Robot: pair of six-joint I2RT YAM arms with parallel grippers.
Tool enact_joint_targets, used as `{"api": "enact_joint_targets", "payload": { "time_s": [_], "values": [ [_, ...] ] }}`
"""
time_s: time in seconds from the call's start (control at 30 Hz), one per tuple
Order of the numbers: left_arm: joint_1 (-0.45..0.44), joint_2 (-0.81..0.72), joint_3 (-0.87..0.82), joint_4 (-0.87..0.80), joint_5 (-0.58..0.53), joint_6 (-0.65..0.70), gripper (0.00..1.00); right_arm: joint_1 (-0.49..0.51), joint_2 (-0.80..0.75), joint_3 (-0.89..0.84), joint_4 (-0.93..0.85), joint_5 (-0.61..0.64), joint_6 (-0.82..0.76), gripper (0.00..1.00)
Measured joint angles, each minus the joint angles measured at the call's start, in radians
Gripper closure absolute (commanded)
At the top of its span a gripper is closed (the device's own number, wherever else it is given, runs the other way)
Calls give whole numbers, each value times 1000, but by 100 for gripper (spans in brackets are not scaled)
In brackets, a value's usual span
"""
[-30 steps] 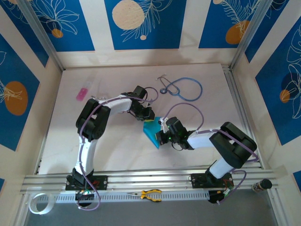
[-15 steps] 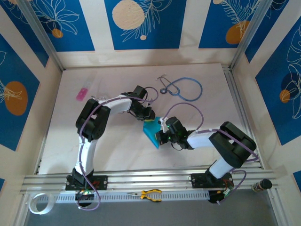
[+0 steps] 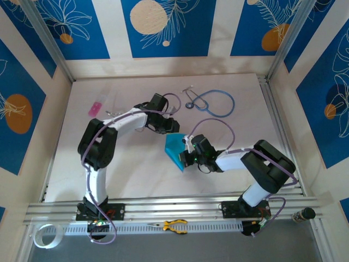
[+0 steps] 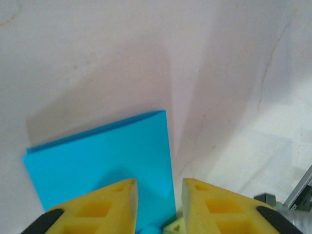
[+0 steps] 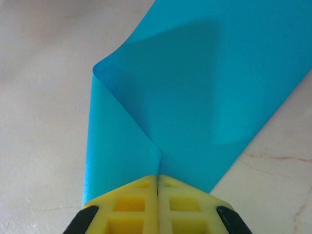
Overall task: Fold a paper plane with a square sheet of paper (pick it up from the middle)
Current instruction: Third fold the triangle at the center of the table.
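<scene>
**Right tool clamps a folded blue sheet at mid-table**

One square sheet of paper (image 3: 175,150), thin, matte and cyan-blue, lies near the middle of the white, faintly veined table (image 3: 131,174). It is partly folded into an angular shape. In the right wrist view one flap curls over in a soft bend beside a pointed corner. The right tool (image 5: 157,183) has its two yellow fingers (image 5: 131,204) pressed together on that bend, clamping the paper. The left tool (image 4: 159,187) hangs near the sheet's far edge, its two yellow fingers apart with nothing between them. Below it the paper shows a straight edge and a square corner.

Farther back lies one stethoscope (image 3: 212,102), its blue tubing looped in a ring. Well to the left is one small pink object (image 3: 95,108), perhaps a plastic rectangle. One pair of yellow-handled pliers (image 3: 174,225) rests on the metal rail (image 3: 163,210) by the two arm bases.
</scene>
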State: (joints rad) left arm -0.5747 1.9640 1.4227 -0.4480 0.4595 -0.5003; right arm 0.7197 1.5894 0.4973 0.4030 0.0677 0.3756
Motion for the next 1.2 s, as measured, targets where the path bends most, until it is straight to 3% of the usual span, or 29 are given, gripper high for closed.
{"api": "enact_joint_targets", "payload": {
  "time_s": [0.2, 0.43, 0.6, 0.93, 1.2],
  "values": [
    [0, -160, -227, 125, 7, -109, 100, 0, 5, 2, 2, -1, 0, 95],
    [-12, -267, -518, 420, 50, -338, 100, 0, 6, 6, 1, -1, 0, 95],
    [-44, -275, -627, 571, 57, -451, 100, 0, 8, 6, 1, -1, 0, 95],
    [-78, -268, -682, 745, 57, -552, 100, 0, 13, 11, 1, -4, 0, 95],
    [-80, -235, -686, 779, 57, -568, 100, 0, 13, 11, 1, -4, 0, 95]
  ]
}}
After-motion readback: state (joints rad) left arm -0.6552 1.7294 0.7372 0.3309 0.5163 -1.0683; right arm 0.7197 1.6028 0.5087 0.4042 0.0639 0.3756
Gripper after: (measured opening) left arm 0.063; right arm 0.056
